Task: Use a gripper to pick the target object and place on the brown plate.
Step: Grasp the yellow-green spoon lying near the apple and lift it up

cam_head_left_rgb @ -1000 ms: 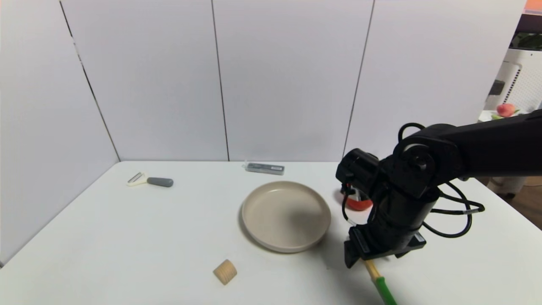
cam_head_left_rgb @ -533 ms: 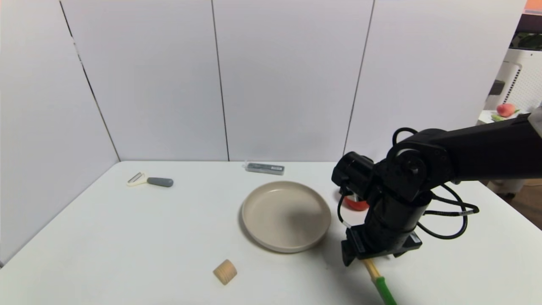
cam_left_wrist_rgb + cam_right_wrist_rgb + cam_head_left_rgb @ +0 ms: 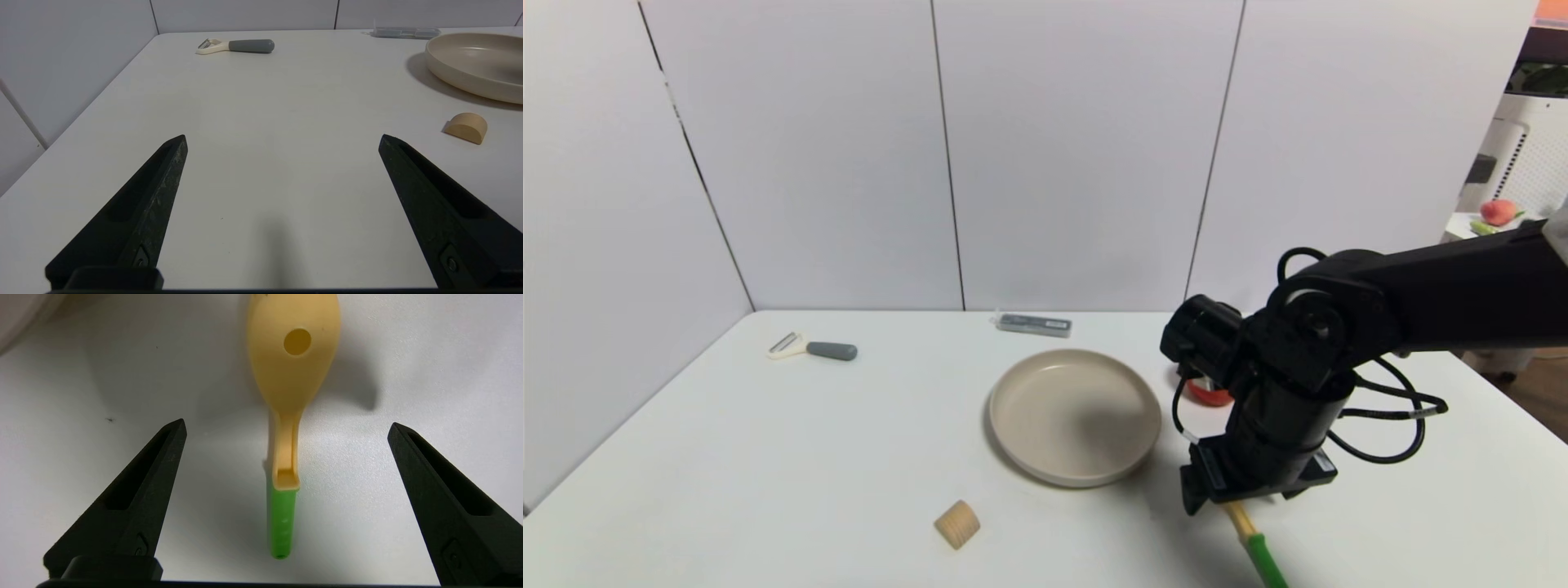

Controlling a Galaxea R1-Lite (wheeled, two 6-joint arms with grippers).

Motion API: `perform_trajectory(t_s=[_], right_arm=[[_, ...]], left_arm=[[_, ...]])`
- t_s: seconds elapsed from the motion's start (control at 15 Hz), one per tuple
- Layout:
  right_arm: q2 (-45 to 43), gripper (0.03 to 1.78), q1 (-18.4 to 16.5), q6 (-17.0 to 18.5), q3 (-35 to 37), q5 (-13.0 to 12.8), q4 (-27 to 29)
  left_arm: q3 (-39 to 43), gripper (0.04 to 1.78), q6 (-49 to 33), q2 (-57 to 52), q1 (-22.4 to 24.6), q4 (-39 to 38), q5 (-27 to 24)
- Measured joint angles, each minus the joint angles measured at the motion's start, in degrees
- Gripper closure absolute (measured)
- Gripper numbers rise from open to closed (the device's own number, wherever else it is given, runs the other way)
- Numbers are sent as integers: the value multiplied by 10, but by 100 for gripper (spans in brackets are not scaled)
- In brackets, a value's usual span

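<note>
The light-wood spoon [image 3: 286, 416] with a hole in its bowl and a green handle end lies flat on the white table, between the two jaws of my right gripper [image 3: 286, 426], which is open and not touching it. In the head view the right gripper [image 3: 1241, 494] hangs low over the spoon [image 3: 1258, 547], to the right of the beige plate [image 3: 1074, 416]; only the spoon's handle shows there. My left gripper [image 3: 282, 139] is open and empty over bare table at the front left; the plate [image 3: 474, 65] lies off to one side of it.
A small wooden cylinder [image 3: 956, 523] lies in front of the plate. A grey-handled peeler [image 3: 814, 349] is at the back left, a grey flat case [image 3: 1035, 324] at the back. A red object [image 3: 1207, 394] sits behind my right arm.
My right arm has shifted slightly left and lower over the spoon. The spoon and the other objects have not moved.
</note>
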Motion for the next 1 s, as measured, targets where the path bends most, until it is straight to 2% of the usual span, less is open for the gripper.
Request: perform_trajectory(t_s=[0.33, 0.67, 0.87, 1.0], right_arm=[[-37, 11, 7, -1, 55, 4, -5], [-51, 11, 31, 12, 123, 0, -107], [-54, 11, 46, 34, 142, -3, -122], [-56, 11, 50, 37, 154, -13, -130]], left_arm=[[0, 13, 0, 0, 0, 0, 0], [0, 13, 0, 0, 0, 0, -1], [0, 13, 0, 0, 0, 0, 0], [0, 13, 0, 0, 0, 0, 0]])
